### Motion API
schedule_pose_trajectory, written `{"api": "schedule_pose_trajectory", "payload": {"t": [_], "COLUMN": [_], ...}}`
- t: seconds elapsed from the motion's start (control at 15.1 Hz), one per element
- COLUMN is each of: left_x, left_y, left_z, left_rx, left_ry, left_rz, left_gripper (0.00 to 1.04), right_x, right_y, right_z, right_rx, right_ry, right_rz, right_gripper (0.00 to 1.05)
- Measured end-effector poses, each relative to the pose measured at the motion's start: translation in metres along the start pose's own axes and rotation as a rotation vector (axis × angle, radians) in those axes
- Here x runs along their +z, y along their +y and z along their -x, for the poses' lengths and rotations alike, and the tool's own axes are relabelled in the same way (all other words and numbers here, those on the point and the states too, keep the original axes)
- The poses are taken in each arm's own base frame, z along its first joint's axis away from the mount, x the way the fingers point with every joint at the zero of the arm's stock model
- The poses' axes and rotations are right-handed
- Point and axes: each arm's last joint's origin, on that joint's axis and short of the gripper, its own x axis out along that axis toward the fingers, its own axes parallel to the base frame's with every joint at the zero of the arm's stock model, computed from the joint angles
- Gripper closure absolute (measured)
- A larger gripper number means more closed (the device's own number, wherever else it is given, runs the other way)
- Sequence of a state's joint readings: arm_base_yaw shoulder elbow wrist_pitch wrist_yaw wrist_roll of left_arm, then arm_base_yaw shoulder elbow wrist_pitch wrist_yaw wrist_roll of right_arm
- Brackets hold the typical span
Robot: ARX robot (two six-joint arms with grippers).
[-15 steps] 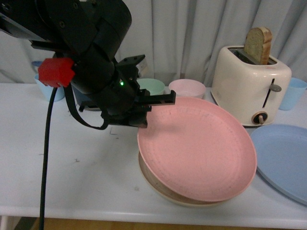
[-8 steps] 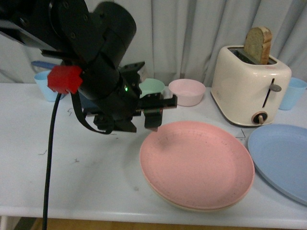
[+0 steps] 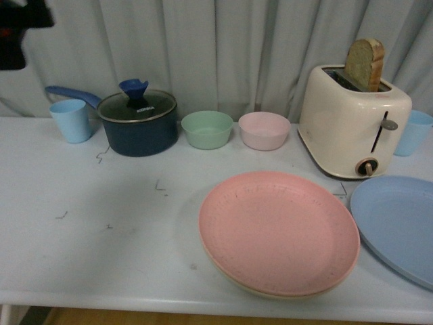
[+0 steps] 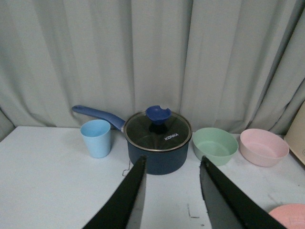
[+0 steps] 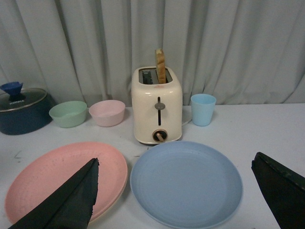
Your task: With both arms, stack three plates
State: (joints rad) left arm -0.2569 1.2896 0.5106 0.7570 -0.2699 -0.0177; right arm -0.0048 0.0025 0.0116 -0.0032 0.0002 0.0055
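The pink plate [image 3: 279,230] lies on top of the beige plate [image 3: 230,278] near the table's front edge; only the beige rim shows under it. The blue plate [image 3: 399,223] lies flat to their right, apart from them. My left gripper [image 4: 170,164] is open and empty, raised over the table's left part, facing the pot. My right gripper [image 5: 176,167] is open wide and empty, above the blue plate [image 5: 186,182], with the pink plate [image 5: 62,179] beside one jaw. In the front view only a dark bit of the left arm [image 3: 20,30] shows at the top left corner.
A dark blue pot [image 3: 137,125] with a glass lid, a light blue cup [image 3: 70,120], a green bowl [image 3: 207,128] and a pink bowl [image 3: 264,130] stand along the back. A cream toaster [image 3: 353,122] with toast and another blue cup [image 3: 413,132] stand at the back right.
My left arm has let go of the pink plate, which now rests flat on the beige plate, and has drawn up and away to the left, almost out of the front view.
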Motion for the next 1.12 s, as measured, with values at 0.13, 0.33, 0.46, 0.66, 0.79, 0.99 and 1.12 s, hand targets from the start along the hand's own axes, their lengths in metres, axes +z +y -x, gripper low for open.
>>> {"api": "schedule_pose_trajectory", "payload": {"t": [0.13, 0.33, 0.46, 0.66, 0.79, 0.99, 1.12], "left_x": [-0.008, -0.032, -0.04, -0.048, -0.053, -0.062, -0.063], "left_y": [0.019, 0.037, 0.044, 0.06, 0.06, 0.06, 0.06], "left_z": [0.029, 0.058, 0.077, 0.096, 0.106, 0.112, 0.113], "left_rx": [-0.01, -0.005, -0.015, -0.007, -0.013, -0.014, -0.014], "left_ry": [-0.038, -0.008, -0.013, -0.012, -0.006, -0.02, -0.002], "left_rz": [0.009, 0.001, 0.002, 0.002, 0.002, 0.002, 0.002], "left_gripper": [0.95, 1.03, 1.03, 1.03, 1.03, 1.03, 1.03], "right_x": [0.0, 0.0, 0.0, 0.0, 0.0, 0.0, 0.0], "right_y": [0.0, 0.0, 0.0, 0.0, 0.0, 0.0, 0.0], "right_z": [0.0, 0.0, 0.0, 0.0, 0.0, 0.0, 0.0], "right_rx": [0.0, 0.0, 0.0, -0.001, 0.0, 0.0, 0.0], "right_ry": [0.0, 0.0, 0.0, 0.0, 0.0, 0.0, 0.0], "right_rz": [0.0, 0.0, 0.0, 0.0, 0.0, 0.0, 0.0], "right_gripper": [0.06, 0.06, 0.06, 0.06, 0.06, 0.06, 0.06]}}
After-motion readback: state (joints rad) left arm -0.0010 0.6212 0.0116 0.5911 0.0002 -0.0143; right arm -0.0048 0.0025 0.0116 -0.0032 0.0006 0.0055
